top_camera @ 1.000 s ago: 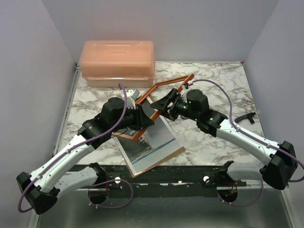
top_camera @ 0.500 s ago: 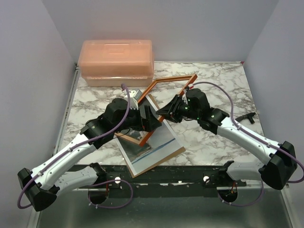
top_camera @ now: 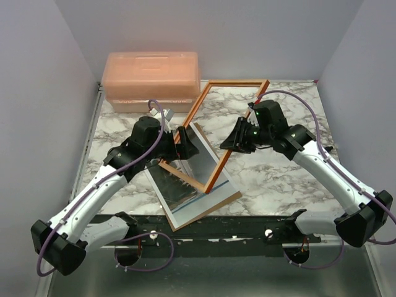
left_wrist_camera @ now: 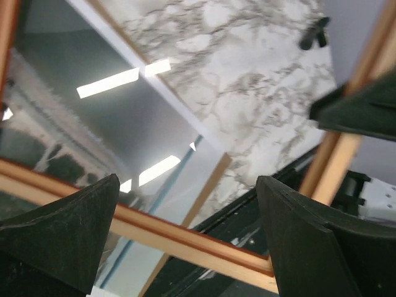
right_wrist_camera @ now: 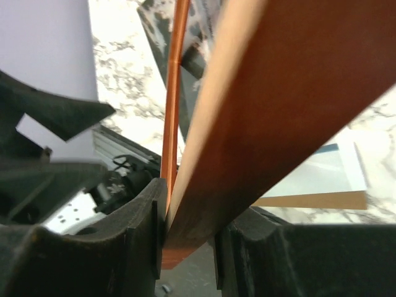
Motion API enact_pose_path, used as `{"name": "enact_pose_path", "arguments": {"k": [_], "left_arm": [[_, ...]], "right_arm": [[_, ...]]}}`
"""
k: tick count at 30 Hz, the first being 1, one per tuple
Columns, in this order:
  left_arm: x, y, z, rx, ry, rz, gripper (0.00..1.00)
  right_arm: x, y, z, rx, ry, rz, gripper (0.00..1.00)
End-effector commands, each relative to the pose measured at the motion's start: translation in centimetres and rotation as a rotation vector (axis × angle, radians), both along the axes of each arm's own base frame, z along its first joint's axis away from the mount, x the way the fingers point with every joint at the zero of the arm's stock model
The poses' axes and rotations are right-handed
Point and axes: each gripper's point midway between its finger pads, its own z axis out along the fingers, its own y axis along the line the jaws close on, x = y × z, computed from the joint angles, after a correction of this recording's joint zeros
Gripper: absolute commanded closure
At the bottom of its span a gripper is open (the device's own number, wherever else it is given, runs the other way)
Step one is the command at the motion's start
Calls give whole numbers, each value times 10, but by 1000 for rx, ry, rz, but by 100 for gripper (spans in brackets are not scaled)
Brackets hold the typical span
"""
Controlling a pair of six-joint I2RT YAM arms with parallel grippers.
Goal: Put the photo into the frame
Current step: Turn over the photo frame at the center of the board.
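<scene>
Frame [right_wrist_camera: 266, 111]: tilted up off the tabletop [top_camera: 278, 179], its right rail pinched by the right end effector [top_camera: 237, 143].
Left end effector [top_camera: 187, 144]: spread wide, holding nothing.
Photo [top_camera: 192, 201]: flat on the backing board [top_camera: 229, 199], near centre.
Progress: early; the photo is not yet inside the frame.

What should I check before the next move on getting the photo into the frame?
1. Grip of the right tool on the frame: ok, shut on one rail.
2. The left tool open: ok.
3. Left tool clear of the frame: cannot tell.
4. Frame lying flat: not ok, it stands tilted above the photo.
5. Photo flat on the backing board: ok.
</scene>
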Motion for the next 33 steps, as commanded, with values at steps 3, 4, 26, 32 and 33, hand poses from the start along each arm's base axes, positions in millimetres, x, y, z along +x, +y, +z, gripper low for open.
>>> {"name": "enact_pose_path", "arguments": {"k": [3, 4, 26, 32, 33], "left_arm": [[11, 44, -92, 194, 222, 34, 12], [13, 49, -105, 227, 240, 39, 16], [82, 114, -168, 508, 266, 264, 14], [103, 103, -178, 431, 259, 214, 16], [105, 101, -182, 429, 270, 207, 18]], "right_arm": [[-12, -14, -35, -173, -6, 170, 98], [-12, -14, -36, -175, -7, 177, 97], [-14, -38, -32, -252, -12, 156, 97], [-21, -35, -24, -221, -1, 184, 97], [-21, -36, -23, -223, -2, 185, 97]]}}
